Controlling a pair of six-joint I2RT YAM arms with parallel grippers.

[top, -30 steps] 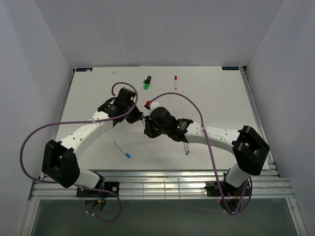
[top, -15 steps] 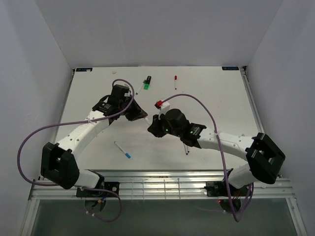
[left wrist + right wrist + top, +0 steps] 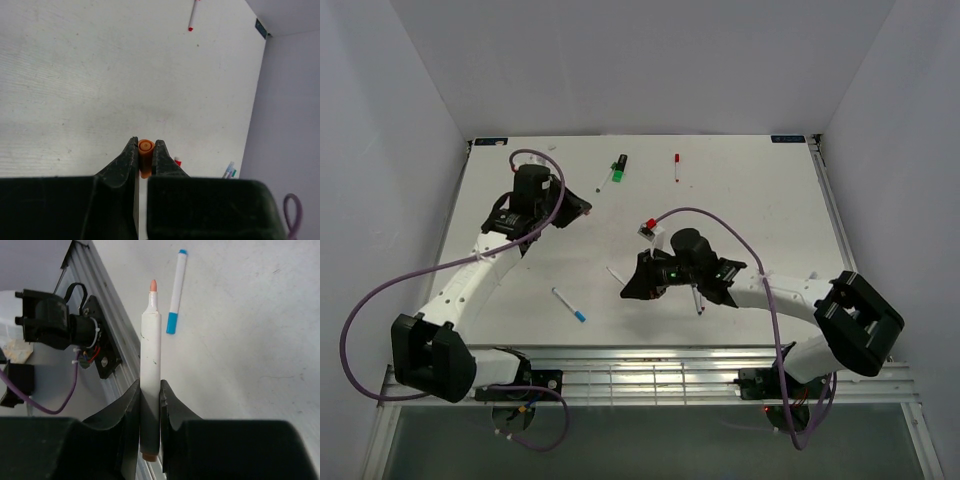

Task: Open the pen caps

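Now the arms have drawn apart: the left gripper (image 3: 145,146) has carried the orange cap (image 3: 145,158) a little to the left, pinched at its tips, while the right gripper (image 3: 149,390) clamps the bared pen (image 3: 150,340) near centre (one cap evidently off).

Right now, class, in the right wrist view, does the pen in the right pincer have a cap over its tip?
No: the pen clamped in the right pincer shows a bare orange tip, uncovered.
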